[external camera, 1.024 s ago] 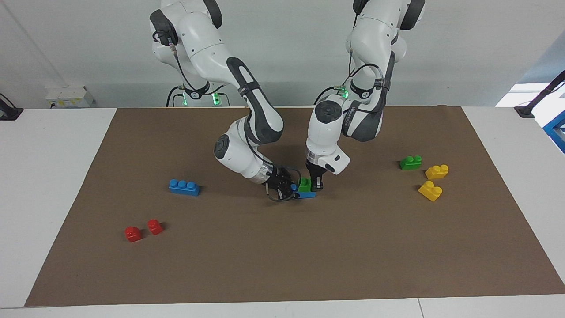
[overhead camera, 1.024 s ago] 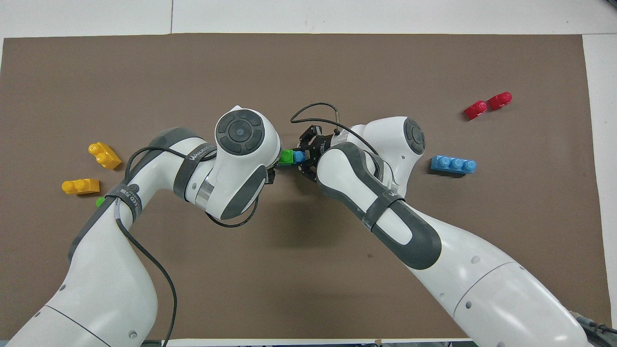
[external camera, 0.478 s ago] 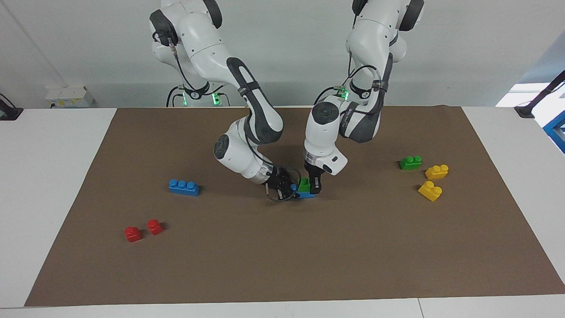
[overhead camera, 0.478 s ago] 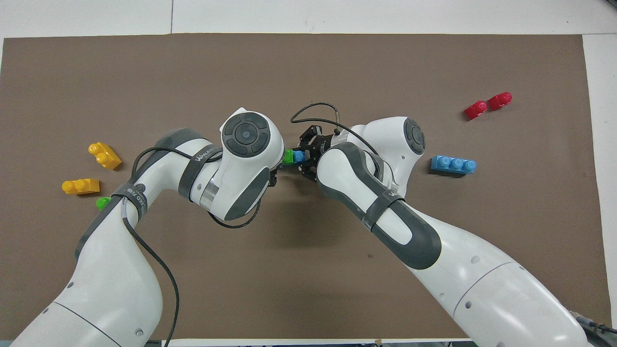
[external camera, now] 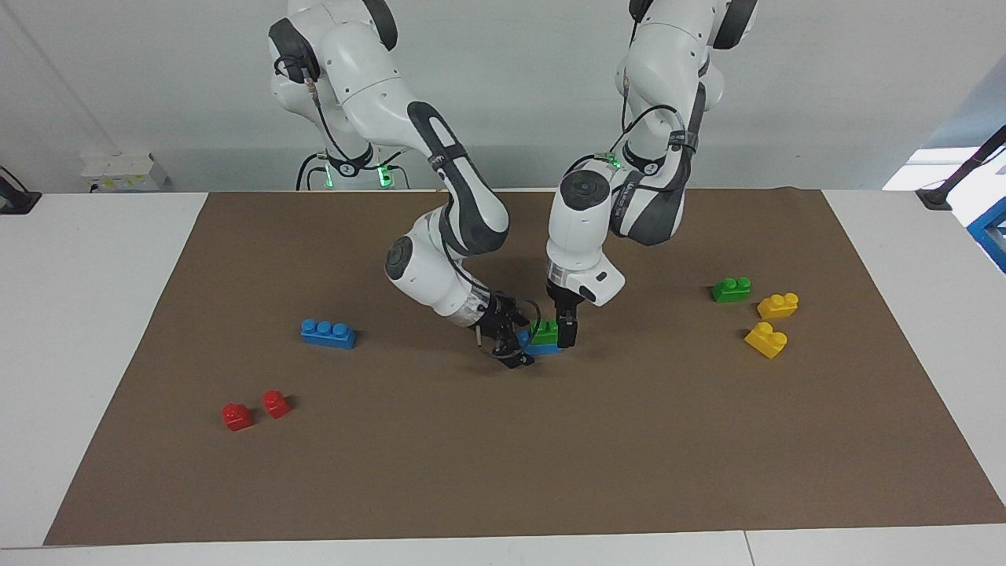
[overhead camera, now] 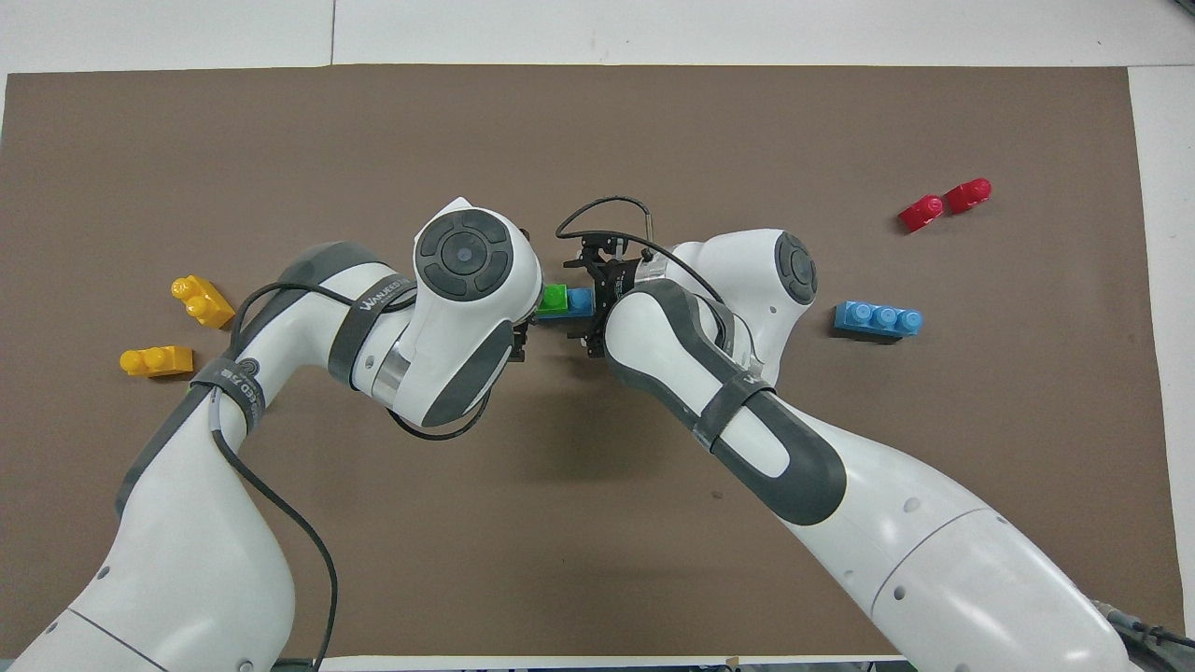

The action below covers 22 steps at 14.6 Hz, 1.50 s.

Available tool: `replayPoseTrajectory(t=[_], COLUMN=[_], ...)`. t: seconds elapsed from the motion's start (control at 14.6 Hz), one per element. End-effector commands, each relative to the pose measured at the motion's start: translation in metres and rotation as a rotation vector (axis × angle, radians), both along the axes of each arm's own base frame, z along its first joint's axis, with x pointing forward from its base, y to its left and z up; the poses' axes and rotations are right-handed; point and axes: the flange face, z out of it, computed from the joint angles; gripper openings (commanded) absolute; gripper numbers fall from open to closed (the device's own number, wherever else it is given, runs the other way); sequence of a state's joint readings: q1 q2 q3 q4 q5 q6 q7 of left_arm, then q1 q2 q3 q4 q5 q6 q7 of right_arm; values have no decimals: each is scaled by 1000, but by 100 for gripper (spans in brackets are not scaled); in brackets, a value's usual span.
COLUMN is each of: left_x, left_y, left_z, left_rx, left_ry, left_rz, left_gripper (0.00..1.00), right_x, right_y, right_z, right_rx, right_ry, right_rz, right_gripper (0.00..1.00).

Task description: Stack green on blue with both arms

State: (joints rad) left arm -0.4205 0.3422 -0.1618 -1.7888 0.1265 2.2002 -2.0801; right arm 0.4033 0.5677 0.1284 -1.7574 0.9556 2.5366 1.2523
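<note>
- Green brick (external camera: 544, 328) sits on top of the blue brick (external camera: 541, 345) mid-worktop (external camera: 503, 440), between the two tools; overhead view shows green (overhead camera: 553, 299) with the blue one (overhead camera: 580, 301) poking out beside it toward the right arm's end.
- Left tool (external camera: 565, 333) points straight down at the green brick's end; cannot tell whether its fingers grip the brick or are parted.
- Right tool (external camera: 512, 346) lies low and tilted at the blue brick's end toward the right arm; it's open, not clamped on it.
- Judged step: seating green onto blue, or that is already done; cannot tell which.
- To do it well: right tool braces the blue brick flat on the worktop, left tool presses straight down so the studs seat fully, no sideways drag.
- Release one tool at a time and lift vertically, or the stack tips or slides.
- Spares, leave alone: second blue brick (external camera: 328, 332) and red bricks (external camera: 255, 410) toward the right arm's end; second green brick (external camera: 731, 289) and yellow bricks (external camera: 772, 322) toward the left arm's end.
</note>
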Motion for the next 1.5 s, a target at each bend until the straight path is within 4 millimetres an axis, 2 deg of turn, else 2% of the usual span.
replayPoseTrajectory(t=[0.0, 0.2, 0.34, 0.68, 0.89, 1.16, 1.3, 1.43], left_x=[-6, -4, 0, 15, 29, 33, 29, 27], left_y=[23, 40, 58, 132, 189, 262, 288, 303], left_z=[33, 58, 76, 110, 126, 143, 151, 159], left_rx=[32, 34, 37, 45, 22, 29, 43, 57], left_ry=[12, 5, -8, 18, 4, 20, 40, 36], left_rz=[-28, -35, -73, -220, -296, -612, -793, -929], left_gripper=[100, 100, 100, 100, 100, 100, 100, 100], right_x=[6, 19, 30, 44, 49, 44, 41, 39], right_y=[-8, -34, -62, -124, -174, -230, -253, -276], right_z=[10, 25, 37, 79, 105, 142, 156, 167], right_rx=[28, 51, 70, 75, 44, -51, -68, -88], right_ry=[-2, 14, 28, 37, 34, 10, -5, -16], right_rz=[-6, -9, -24, -2, 13, 88, 141, 188], right_gripper=[100, 100, 100, 100, 100, 100, 100, 100])
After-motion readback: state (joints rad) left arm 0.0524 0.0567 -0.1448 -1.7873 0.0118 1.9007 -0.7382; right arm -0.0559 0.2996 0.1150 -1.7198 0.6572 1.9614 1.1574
